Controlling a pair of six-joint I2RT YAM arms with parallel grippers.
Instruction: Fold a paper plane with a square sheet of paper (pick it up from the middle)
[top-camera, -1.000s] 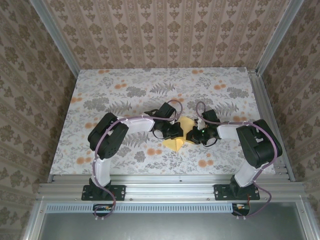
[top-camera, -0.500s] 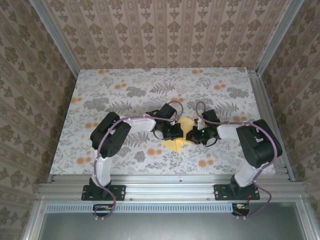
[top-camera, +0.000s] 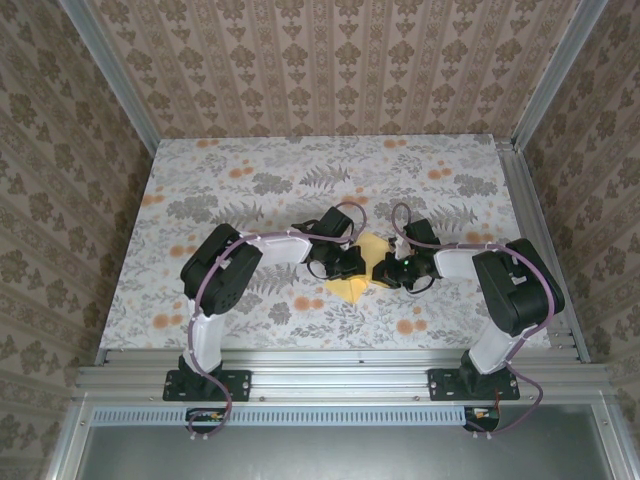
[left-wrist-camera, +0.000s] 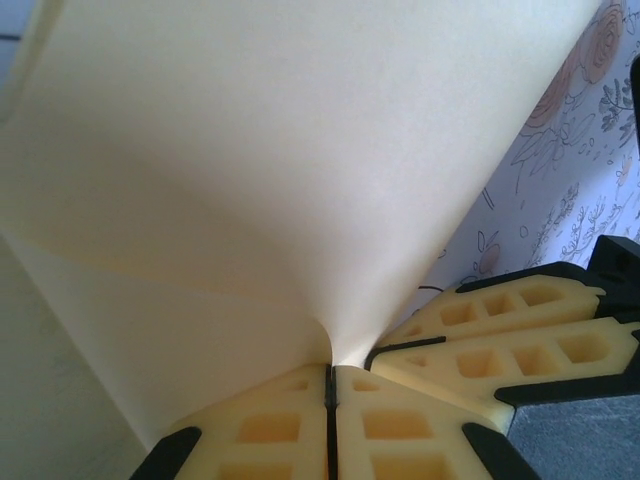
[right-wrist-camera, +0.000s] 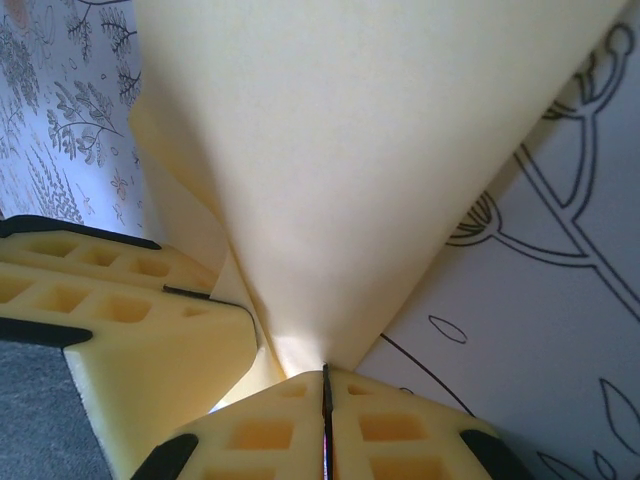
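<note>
Both pairs of fingers are pressed together and pinching paper. The left fingers (left-wrist-camera: 270, 432) are closed tight on the square sheet of paper (left-wrist-camera: 280, 180), which fans out of the seam toward 12 o'clock in the left wrist view. The right fingers (right-wrist-camera: 262, 435) are closed the same way, with the sheet spreading up from their seam. Each wrist view also catches the other pair just beside its own, so the two pinches sit nearly touching.

From the top camera the sheet sits mid-bench on the floral cloth (top-camera: 250, 180). The left arm reaches in from 9 o'clock and the right arm from 3 o'clock. Yellow shows at 12 o'clock and at 7 o'clock of the pinch point. You cannot tell whether the sheet's far edges rest on the cloth or hang clear.

Handling, as a judgement: the paper looks thin, very light and floppy, and it curves away from the grip rather than staying flat. It should crease easily, and any stray crease will stay, so avoid twisting. It could tear if you pull the two pinches apart along the sheet. The smooth surface may slip between the foam pads under a sideways tug.

Take hold near the middle, as you have it, with the pinches close together on one line. That line probably sets the centre crease. No dart shape is visible yet, so the fold looks to be at an early stage.
</note>
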